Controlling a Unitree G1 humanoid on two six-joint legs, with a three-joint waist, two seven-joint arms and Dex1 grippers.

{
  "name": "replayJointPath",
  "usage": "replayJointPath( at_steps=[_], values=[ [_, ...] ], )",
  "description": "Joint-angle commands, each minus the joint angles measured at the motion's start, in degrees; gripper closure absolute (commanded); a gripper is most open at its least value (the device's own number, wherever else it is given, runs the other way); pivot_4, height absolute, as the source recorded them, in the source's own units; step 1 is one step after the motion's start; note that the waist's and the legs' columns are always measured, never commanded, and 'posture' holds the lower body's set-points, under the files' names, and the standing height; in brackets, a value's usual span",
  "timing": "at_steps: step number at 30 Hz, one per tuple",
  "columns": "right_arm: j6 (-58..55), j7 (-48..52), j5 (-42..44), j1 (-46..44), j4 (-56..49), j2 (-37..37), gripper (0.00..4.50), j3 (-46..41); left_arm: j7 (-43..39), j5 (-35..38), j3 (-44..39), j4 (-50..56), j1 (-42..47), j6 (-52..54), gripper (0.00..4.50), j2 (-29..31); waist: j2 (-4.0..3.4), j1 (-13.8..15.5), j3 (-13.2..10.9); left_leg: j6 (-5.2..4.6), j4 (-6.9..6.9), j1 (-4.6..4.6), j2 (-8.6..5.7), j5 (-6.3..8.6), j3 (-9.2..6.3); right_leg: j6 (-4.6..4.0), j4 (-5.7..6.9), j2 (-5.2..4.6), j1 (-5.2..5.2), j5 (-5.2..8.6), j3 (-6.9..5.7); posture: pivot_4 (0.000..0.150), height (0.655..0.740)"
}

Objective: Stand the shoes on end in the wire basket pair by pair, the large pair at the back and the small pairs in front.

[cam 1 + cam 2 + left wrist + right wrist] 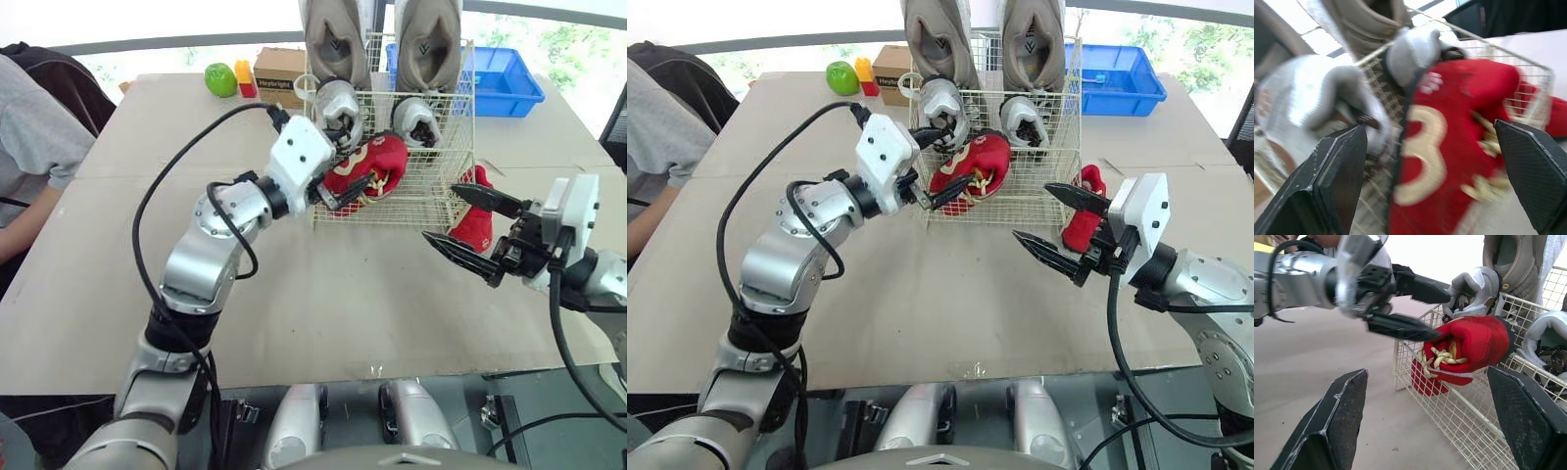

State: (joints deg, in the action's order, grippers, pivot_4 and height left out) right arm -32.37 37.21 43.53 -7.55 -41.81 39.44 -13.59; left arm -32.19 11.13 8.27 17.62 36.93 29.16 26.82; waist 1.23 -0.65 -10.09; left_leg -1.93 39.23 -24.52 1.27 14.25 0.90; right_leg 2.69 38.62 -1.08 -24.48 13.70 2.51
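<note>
Left fingers (pixel 1400 326) wide, straddling red shoe (pixel 377 166) in basket (pixel 431 196), frame centre; suggest pinching heel, tipping upright. Right fingers (pixel 490 202) wide by loose shoe (pixel 475 233).

The left arm (pixel 196 269), at the left of the frame, is made of rounded, brushed-silver segments with black joints between them. A white, boxy housing (pixel 299 152) caps its wrist, and a thick black cable (pixel 157 191) loops up the arm to it. The left gripper (pixel 958 157) has two long, tapered black fingers. At the right edge, the right arm (pixel 1215 279) is silver too, with its own white block (pixel 573 206), a second cable (pixel 556 323) and the right gripper (pixel 443 211). Seen close up, the fingers (pixel 1334 181) are matte black and faceted, with pale, scuffed edges.
</note>
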Motion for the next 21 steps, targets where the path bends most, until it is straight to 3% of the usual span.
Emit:
replayJointPath(
  at_steps=[1,7,8,15,21],
  values=[
    [0.18,-1.55,0.95,0.26,-2.68,0.34,0.78,-1.32,-0.28,-2.71,2.01,-0.57,0.43,-2.44,1.42,0.0,0.0,-0.01,0.0,0.0,0.0,0.01,0.0,0.0,0.0,0.0,0.01,0.0,0.0,0.0,0.0,0.15,0.74],
    [0.13,-3.2,1.23,0.79,-3.21,0.01,0.78,-0.63,0.13,-3.29,2.69,-0.17,-2.47,-3.15,4.26,-1.6,0.01,0.02,0.01,0.0,0.0,0.06,0.01,0.0,0.03,0.0,0.05,-0.01,0.01,0.0,0.04,0.15,0.74],
    [0.25,-3.26,1.07,0.73,-3.0,-0.02,0.78,-0.35,1.96,-1.29,0.08,1.2,-3.58,-1.66,4.41,-3.31,-0.01,0.02,0.02,0.0,0.01,0.06,0.02,0.0,0.03,0.0,0.05,-0.01,0.01,0.0,0.04,0.15,0.74],
    [1.05,-2.41,0.26,-1.17,-0.38,-0.77,0.78,2.17,17.2,13.52,-18.13,9.24,-6.31,14.34,4.41,-16.31,0.01,-0.44,0.01,0.0,0.06,0.14,0.04,0.0,0.06,0.0,0.22,0.01,0.01,0.0,0.1,0.15,0.74],
    [2.37,-0.28,-0.98,-4.48,3.25,-1.47,0.78,4.87,26.41,22.37,-25.74,14.29,-5.98,21.87,4.41,-22.0,0.02,-0.5,0.0,0.0,0.04,0.23,0.06,0.0,0.19,0.0,0.23,0.08,0.01,0.0,0.23,0.15,0.74]
  ],
)
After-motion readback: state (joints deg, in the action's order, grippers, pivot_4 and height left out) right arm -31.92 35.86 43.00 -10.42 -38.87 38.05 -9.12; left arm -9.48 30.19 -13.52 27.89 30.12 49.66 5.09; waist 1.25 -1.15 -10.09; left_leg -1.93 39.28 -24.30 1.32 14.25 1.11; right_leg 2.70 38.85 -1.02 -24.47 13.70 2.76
